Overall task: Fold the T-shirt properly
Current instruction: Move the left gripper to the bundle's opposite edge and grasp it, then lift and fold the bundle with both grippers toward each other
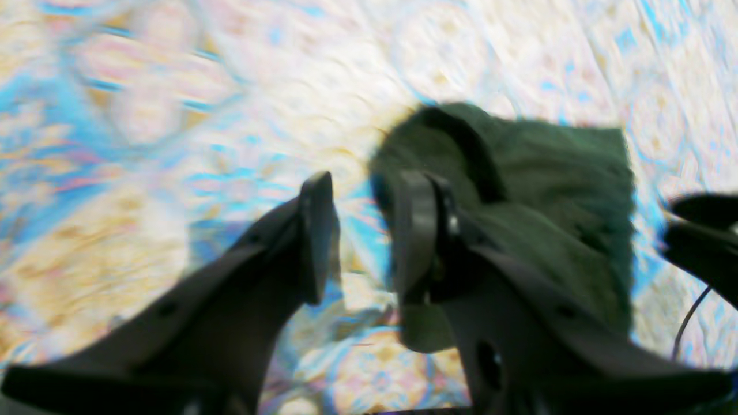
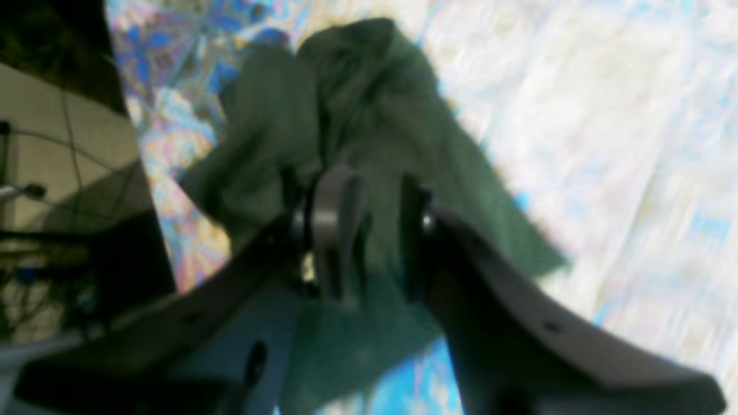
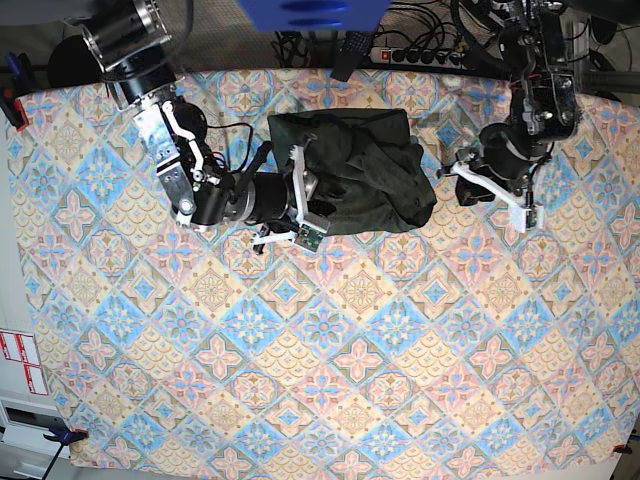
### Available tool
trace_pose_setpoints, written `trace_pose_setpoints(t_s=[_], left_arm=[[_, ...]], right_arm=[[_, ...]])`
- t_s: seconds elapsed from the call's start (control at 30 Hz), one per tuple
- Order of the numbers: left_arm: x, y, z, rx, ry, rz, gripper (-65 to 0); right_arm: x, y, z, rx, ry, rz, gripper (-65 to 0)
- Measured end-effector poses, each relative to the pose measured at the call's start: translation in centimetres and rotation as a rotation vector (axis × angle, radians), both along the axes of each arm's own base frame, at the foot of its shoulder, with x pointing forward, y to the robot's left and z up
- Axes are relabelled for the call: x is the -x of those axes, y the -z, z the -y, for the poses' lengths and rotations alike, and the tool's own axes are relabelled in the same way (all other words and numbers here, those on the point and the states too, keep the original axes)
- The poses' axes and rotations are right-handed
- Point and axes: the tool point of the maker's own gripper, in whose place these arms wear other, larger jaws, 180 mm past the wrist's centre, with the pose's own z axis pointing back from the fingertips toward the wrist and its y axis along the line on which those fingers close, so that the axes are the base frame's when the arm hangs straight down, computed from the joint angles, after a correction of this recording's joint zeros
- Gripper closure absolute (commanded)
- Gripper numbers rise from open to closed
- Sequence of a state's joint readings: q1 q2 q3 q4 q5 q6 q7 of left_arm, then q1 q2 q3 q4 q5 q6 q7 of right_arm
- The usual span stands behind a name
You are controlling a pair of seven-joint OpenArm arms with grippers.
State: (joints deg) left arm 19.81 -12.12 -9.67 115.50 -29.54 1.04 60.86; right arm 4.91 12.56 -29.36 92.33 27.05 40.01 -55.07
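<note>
Patterned cloth in blue, cream and pink tiles covers the surface (image 1: pixel 173 115) in the left wrist view, much blurred. The left gripper (image 1: pixel 363 236) shows its two dark fingers apart, with the cloth and an edge of the T-shirt visible in the gap between them. The T-shirt (image 1: pixel 553 190), a dark olive-green bundle, lies just beyond and to the right of the gripper; one finger overlaps the bundle's near left edge, though whether it touches cannot be told. Another dark arm part shows at the right edge.

From the right wrist view, the same patterned cloth runs behind, with a beige floor and cables at the left. The right gripper (image 2: pixel 372 230) has its fingers parted, and the T-shirt (image 2: pixel 357 115) fills the gap between them and stretches away beyond. Blur hides whether any fabric is pinched.

Seen from the base view, the surface (image 3: pixel 320 380) spreads wide, and the T-shirt (image 3: pixel 370 170) lies folded into a rough rectangle near its far edge. The right gripper (image 3: pixel 305 200) sits at the garment's left edge, its dark fingers spread over the fabric. The left gripper (image 3: pixel 490 190) hangs just off the garment's right edge, apart from it, fingers open.
</note>
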Motion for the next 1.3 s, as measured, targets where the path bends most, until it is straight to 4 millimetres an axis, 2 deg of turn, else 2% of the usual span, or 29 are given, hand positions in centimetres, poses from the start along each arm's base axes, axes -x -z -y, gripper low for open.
trace_pose_setpoints(t_s=[0.17,0.3,0.37,0.5,0.57,0.67,0.73,0.87,1.0,1.13,1.2,1.3], left_arm=[[-1.8,-1.5,6.4,0.079,0.131,0.134,-18.2],[-2.2,-1.9,9.2,0.100,0.182,0.196,-18.1],[-2.8,-0.9,10.1,0.109,0.199,0.192,-18.1],[-2.4,2.2,11.3,0.130,0.204,0.105,-17.9],[-1.6,3.3,12.0,0.133,0.225,0.064,-15.8],[-0.5,3.8,13.1,0.126,0.285,0.043,-13.5],[1.0,4.7,13.1,0.108,0.332,0.004,-13.2],[4.9,7.5,10.4,0.020,0.402,-0.163,-13.2],[6.5,9.1,7.7,-0.036,0.409,-0.229,-13.2],[7.3,8.8,7.6,-0.038,0.423,-0.231,-13.2],[7.4,7.3,8.0,-0.025,0.422,-0.199,-13.2],[6.7,4.9,9.1,0.006,0.403,-0.126,-13.2]], right_arm=[[-1.6,0.2,1.3,-0.030,0.080,0.010,-15.3],[-2.2,0.8,3.9,-0.022,0.183,-0.001,-15.3],[-2.5,1.3,5.9,0.004,0.242,-0.007,-15.3],[-3.8,1.0,8.9,0.007,0.344,0.005,-15.3],[-3.9,1.0,9.5,0.003,0.364,0.004,-15.3],[-3.9,1.0,9.7,0.003,0.374,0.003,-15.3],[-4.0,0.9,9.6,-0.002,0.374,0.005,-15.3],[-4.0,0.9,9.7,0.001,0.375,0.007,-15.3],[-3.9,0.9,9.6,-0.005,0.375,0.004,-15.3],[-3.9,0.9,9.6,-0.003,0.372,0.003,-15.3],[-3.8,1.0,9.2,-0.002,0.359,0.002,-15.3],[-2.5,1.5,7.0,0.011,0.277,-0.012,-15.3]])
